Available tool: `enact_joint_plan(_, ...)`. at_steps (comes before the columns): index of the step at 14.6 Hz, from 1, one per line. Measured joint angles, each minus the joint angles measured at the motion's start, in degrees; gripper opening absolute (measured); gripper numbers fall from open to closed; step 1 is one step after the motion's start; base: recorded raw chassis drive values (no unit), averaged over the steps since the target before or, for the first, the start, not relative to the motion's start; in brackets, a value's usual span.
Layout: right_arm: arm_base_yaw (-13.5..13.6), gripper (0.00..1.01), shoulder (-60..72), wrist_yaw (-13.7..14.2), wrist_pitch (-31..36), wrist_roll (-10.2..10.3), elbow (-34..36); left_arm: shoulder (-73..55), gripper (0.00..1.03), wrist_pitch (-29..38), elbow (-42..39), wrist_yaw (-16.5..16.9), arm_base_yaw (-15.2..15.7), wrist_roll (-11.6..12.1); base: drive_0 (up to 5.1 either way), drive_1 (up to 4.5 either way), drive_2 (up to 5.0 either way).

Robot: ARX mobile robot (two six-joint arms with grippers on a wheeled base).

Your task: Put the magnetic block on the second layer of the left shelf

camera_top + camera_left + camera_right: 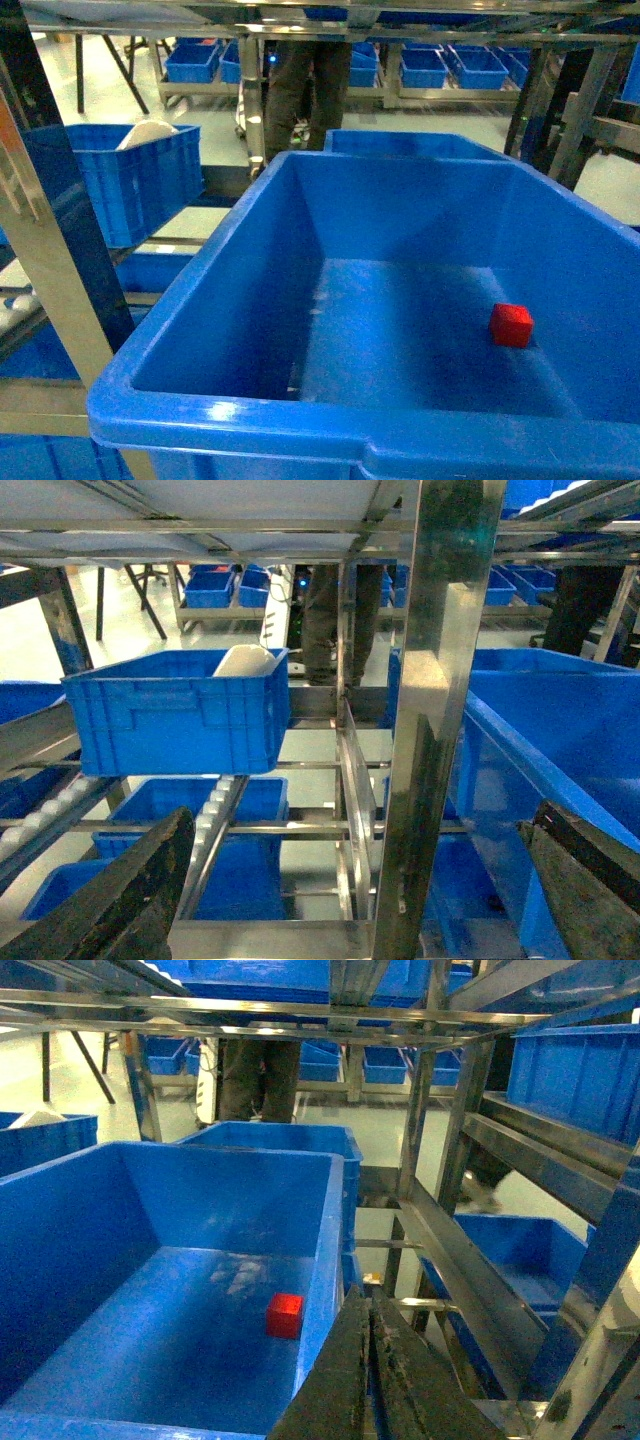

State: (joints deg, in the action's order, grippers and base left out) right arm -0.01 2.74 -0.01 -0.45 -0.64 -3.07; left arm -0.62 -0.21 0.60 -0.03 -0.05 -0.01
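Note:
The magnetic block (511, 325) is a small red cube lying on the floor of a big blue bin (250, 240), near its right wall. In the right wrist view the block (285, 1315) lies just left of my right gripper (368, 1300), which is shut with nothing in it and hangs over the bin's right rim. My left gripper (365, 815) is open and empty in front of the left shelf, whose white-roller rails (225, 800) slope down to the left. I cannot tell which level is the second layer. Neither gripper shows in the head view.
A steel upright (430, 710) stands close between the left gripper's fingers. On the left rack sits a blue bin (175, 720) holding a white object (245, 660); more blue bins lie below. A person (305, 90) stands behind the rack. Steel beams (470, 1280) run right of the big bin.

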Motion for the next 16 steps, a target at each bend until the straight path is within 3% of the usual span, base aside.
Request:
enact_joint_plan(5,0.0,0.02,-2.43,0.07,0.15,0.02,2.29,0.0,0.98,0.07,0.0,0.0,0.0,0.0,0.0,0.0,0.0)
enact_joint_plan(7,0.0,0.22,-2.43,0.04,0.17,0.02,2.29,0.0,0.98,0.02,0.0,0.0,0.0,0.0,0.0,0.0,0.0)
enact_joint_plan(13,0.0,0.99,-2.43,0.04,0.2,0.02,2.29,-0.02,0.98,0.02,0.0,0.0,0.0,0.0,0.0,0.0,0.0)
enact_joint_plan(16,0.0,0.98,-2.43,0.04,0.2,0.04,2.29,-0.02,0.98,0.02,0.0,0.0,0.0,0.0,0.0,0.0,0.0)
